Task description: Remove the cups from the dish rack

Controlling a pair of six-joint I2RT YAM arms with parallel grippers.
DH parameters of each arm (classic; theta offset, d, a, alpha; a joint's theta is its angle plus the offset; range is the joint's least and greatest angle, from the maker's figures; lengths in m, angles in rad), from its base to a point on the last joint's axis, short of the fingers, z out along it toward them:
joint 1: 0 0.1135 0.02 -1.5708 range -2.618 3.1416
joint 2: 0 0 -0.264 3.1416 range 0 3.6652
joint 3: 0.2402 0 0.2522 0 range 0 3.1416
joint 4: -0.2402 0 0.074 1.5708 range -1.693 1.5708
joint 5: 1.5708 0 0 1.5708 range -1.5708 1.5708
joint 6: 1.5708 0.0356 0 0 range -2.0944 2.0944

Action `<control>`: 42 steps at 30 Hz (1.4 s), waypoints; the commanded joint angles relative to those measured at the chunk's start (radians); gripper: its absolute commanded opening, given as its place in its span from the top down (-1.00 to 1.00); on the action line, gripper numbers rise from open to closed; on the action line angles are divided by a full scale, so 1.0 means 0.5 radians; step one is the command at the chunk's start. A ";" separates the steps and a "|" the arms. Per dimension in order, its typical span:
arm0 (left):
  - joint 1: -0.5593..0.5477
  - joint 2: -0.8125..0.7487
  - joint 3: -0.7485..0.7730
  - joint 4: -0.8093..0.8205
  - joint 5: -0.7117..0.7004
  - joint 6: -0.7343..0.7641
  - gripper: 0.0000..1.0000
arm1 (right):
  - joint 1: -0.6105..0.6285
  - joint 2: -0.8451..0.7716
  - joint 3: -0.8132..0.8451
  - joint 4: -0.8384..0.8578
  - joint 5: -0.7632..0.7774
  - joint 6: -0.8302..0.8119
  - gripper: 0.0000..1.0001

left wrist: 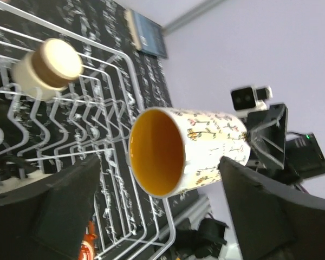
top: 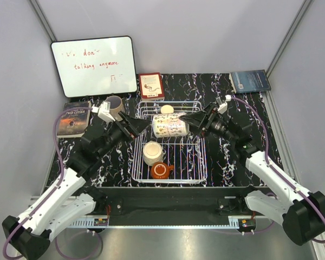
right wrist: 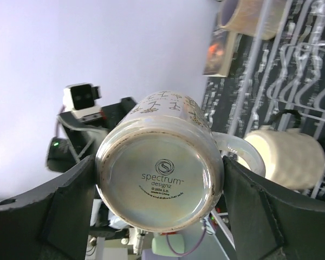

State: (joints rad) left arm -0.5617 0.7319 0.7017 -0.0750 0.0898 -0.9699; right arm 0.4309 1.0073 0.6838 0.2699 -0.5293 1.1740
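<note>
A white patterned cup [top: 169, 125] with an orange inside hangs on its side above the white wire dish rack [top: 203, 162]. My right gripper [right wrist: 160, 173] is shut on its base [right wrist: 160, 176], one finger on each side. My left gripper [left wrist: 160, 168] is open, its fingers either side of the cup's mouth [left wrist: 156, 153] with gaps showing. In the rack sit a cream cup [top: 153, 153], a squat orange-red cup [top: 161, 171] and a brown-rimmed cream cup [top: 167, 110]. Another pale cup [top: 115, 105] stands on the table left of the rack.
A whiteboard [top: 93, 66] leans at the back left. A small red book [top: 151, 85] lies behind the rack, a blue book [top: 249, 81] at the back right and a dark book [top: 73, 118] at the left edge. Grey walls close in the table.
</note>
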 commanded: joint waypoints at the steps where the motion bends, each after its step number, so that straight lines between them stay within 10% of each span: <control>1: 0.016 0.073 0.014 0.453 0.388 -0.079 -0.66 | -0.018 -0.030 0.053 0.650 -0.190 0.232 1.00; 32: 0.016 0.414 -0.115 1.355 0.817 -0.450 0.07 | -0.079 0.075 0.081 0.697 -0.365 0.260 1.00; 42: 0.013 0.530 -0.149 1.625 0.949 -0.557 0.74 | -0.079 0.108 0.062 0.749 -0.414 0.294 1.00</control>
State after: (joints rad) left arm -0.5533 0.9802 0.6308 0.5800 0.4919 -1.2331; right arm 0.3908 1.0691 0.6834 0.5053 -0.7021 1.2819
